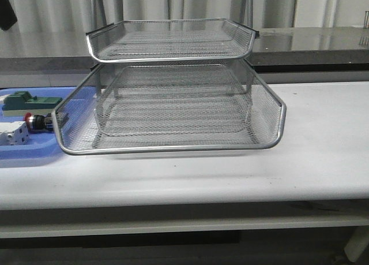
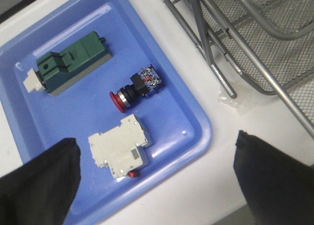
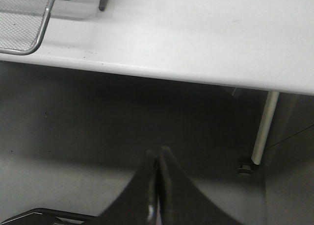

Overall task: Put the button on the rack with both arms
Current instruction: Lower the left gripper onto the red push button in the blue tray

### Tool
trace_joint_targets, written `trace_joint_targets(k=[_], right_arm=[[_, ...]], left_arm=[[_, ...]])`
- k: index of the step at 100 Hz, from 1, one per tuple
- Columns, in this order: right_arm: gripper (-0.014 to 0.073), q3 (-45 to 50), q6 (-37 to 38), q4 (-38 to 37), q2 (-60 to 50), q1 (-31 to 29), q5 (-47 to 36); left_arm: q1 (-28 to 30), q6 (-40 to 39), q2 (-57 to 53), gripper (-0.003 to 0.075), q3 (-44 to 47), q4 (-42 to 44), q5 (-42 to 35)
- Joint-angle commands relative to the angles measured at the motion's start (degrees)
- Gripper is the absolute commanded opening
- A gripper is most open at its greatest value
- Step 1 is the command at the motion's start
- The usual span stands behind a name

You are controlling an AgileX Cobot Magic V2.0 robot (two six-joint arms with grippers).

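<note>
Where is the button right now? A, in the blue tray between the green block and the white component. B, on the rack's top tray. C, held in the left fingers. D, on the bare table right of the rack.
A: the button lies in the blue tray, between the green block and the white component, untouched by any fingers.

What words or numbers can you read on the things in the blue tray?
None can be read.
White boxy part: a small grey label patch on its face, too blurred to read.
Button: tiny marks on its rear block, too small to read.
Green block: no writing shows.
Blue tray and rack: no labels show.
</note>
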Motion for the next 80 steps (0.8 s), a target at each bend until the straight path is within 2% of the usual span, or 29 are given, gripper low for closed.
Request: trace_joint_targets(k=[1,20,39,54,80], right_arm=[[-0.007,-2.03,0.04,-0.63,0.35,0.04,-3.13],[-0.007,-2.03,0.04,-0.63,0.35,0.04,-3.13],[-0.007,-2.03,0.04,-0.63,0.35,0.04,-3.13],[-0.007,-2.03,0.04,-0.63,0.35,0.04,-3.13],[-0.007,-2.03,0.04,-0.63,0.35,0.04,-3.13]], left_arm=[[0.03,4.9,0.26,0.0606,-3.33,-1.14,-5.03],[0.03,11.08,8.1,0.0606,-11.0,0.78,-4.38],[0.03,14.37,18.37,0.0606,-21.37,6.22,2.79],[0.03,18.64,25.37,0.0606,-28.53,6.78,7.48],[0.03,21.01,33.09,0.0606,-33.54,7.26,7.62]])
